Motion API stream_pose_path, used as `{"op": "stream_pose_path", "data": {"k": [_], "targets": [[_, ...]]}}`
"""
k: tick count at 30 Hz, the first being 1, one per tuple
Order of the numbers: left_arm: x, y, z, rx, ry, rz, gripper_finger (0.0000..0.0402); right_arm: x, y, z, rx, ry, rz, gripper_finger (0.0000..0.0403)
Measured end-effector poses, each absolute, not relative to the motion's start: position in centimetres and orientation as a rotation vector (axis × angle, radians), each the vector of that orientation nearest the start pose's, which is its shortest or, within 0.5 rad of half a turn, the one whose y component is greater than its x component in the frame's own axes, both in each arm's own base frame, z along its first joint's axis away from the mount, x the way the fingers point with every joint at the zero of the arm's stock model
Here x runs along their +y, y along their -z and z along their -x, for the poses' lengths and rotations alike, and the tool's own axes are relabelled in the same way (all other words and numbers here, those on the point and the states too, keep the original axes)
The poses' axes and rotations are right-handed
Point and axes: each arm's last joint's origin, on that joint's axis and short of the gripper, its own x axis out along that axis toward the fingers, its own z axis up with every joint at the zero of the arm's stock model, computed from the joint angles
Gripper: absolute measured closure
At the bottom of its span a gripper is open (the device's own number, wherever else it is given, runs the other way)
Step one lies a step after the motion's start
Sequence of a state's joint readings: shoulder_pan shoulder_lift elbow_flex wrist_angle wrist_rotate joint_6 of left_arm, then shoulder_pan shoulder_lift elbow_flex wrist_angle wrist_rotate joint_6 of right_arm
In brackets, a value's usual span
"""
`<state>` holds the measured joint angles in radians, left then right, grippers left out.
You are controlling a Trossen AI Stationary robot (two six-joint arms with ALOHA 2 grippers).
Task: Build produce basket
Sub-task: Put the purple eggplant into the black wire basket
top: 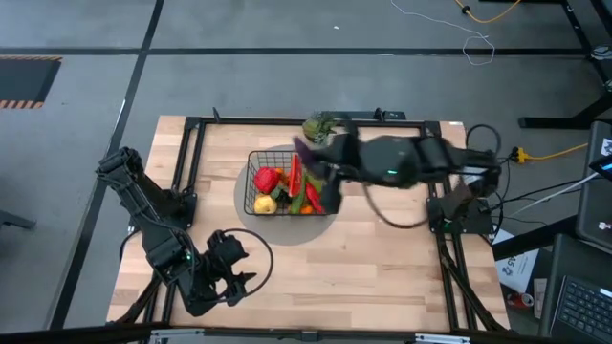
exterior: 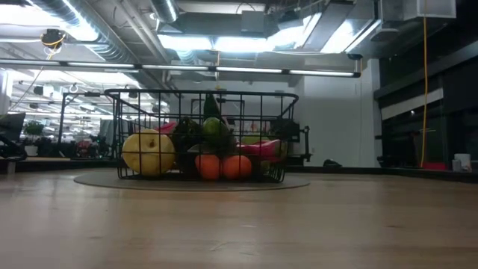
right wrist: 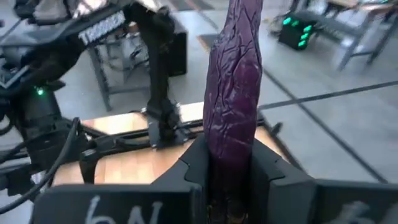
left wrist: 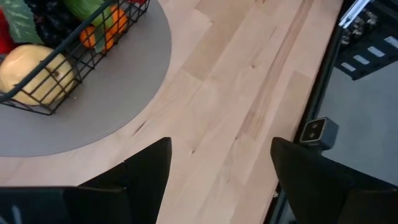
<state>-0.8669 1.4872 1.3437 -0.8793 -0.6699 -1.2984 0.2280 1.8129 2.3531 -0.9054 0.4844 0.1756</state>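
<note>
The black wire basket (top: 251, 180) stands on a round grey mat (top: 292, 229) in the middle of the table. It holds a yellow pear (exterior: 148, 152), orange clusters (exterior: 222, 166), red peppers (top: 268, 179) and green pieces. My right gripper (top: 314, 161) hovers over the basket's far right corner, shut on a purple eggplant (right wrist: 236, 93). My left gripper (left wrist: 221, 180) waits open near the table's near left corner, with nothing between its fingers. The low view shows neither gripper. My right gripper pinches one end of the eggplant (right wrist: 231, 163) between its two fingers (right wrist: 194, 168). It comes from the table's right, roughly level. The eggplant runs along the fingers and sticks out well past their tips (top: 302, 150), lifted clear of basket and table.
A leafy green bunch (top: 321, 124) lies at the table's far edge, just behind the right gripper. A black metal frame (top: 191, 134) runs round the wooden table. Bare wood lies to the right of and in front of the mat (left wrist: 124, 81).
</note>
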Motion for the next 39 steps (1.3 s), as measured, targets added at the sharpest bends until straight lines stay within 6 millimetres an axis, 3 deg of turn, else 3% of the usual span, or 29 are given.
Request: {"op": "stream_pose_path", "data": {"k": [9, 14, 19, 24, 29, 36, 39], "targets": [[-21.2, -31.3, -20.4, 0.684, -0.313, 0.467, 0.0131, 11.0, -53.8, -27.6, 0.211, 0.291, -0.012, 0.0352], [-20.2, -29.2, -20.6, 0.766, -0.29, 0.235, 0.0131, 11.0, -53.9, -24.1, 0.257, 0.406, 0.017, 0.0352], [-17.4, -27.9, -19.2, 0.838, -0.32, 0.242, 0.0131, 10.4, -53.1, -21.7, 0.328, 0.493, -0.017, 0.035], [-13.5, -26.9, -18.4, 0.789, -0.348, 0.259, 0.0131, 10.1, -52.2, -21.1, 0.37, 0.565, -0.006, 0.0346], [-10.1, -25.8, -16.6, 0.627, -0.257, 0.333, 0.0131, 10.1, -51.5, -21.1, 0.408, 0.589, 0.005, 0.0347], [-7.4, -23.3, -14.7, 0.254, -0.018, 0.314, 0.0131, 9.6, -51.4, -21.4, 0.41, 0.615, 0.0, 0.0347], [-6.5, -22.1, -13.9, 0.183, 0.009, 0.284, 0.0131, 9.1, -51.4, -21.7, 0.412, 0.632, -0.007, 0.0347]]}}
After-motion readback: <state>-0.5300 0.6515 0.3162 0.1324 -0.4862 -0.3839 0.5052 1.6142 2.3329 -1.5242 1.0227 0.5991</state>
